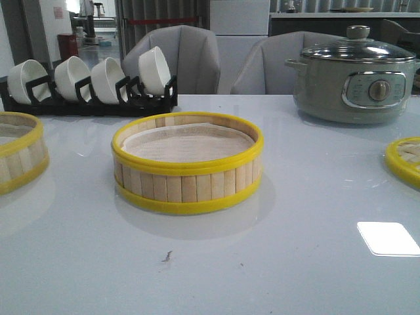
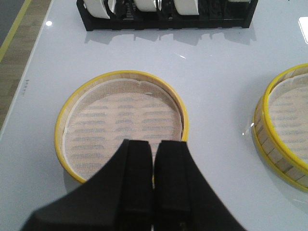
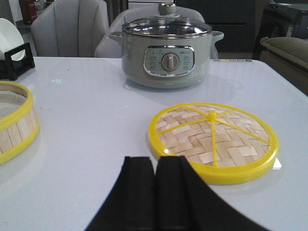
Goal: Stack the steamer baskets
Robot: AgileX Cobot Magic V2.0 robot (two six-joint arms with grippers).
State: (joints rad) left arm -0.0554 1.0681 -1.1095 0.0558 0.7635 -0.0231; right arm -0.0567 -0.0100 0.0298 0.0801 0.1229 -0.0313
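The middle steamer basket point(image 1: 188, 164) sits flat at the centre of the glossy white table point(image 1: 275, 262), a shallow ring of pale bamboo slats bound top and bottom by bright yellow plastic rims, with a pale mesh liner inside. A second steamer basket point(image 1: 20, 157), alike in build, lies well apart to its left, cut off by the front view's edge; bare tabletop runs all round both. Behind the middle basket a black rack point(image 1: 92, 98) holds four white bowls point(image 1: 154, 69) on edge. To its right rear stands the smooth grey-green electric pot point(image 1: 357, 82) under a glass lid, and to its right the flat woven bamboo lid point(image 3: 213, 139), yellow-rimmed with spokes and a knob. The left gripper point(image 2: 154, 159) hovers over the near rim of the second basket, its black fingers pressed together on nothing; the right gripper point(image 3: 156, 173) hangs beside the woven lid, fingers likewise together and empty.
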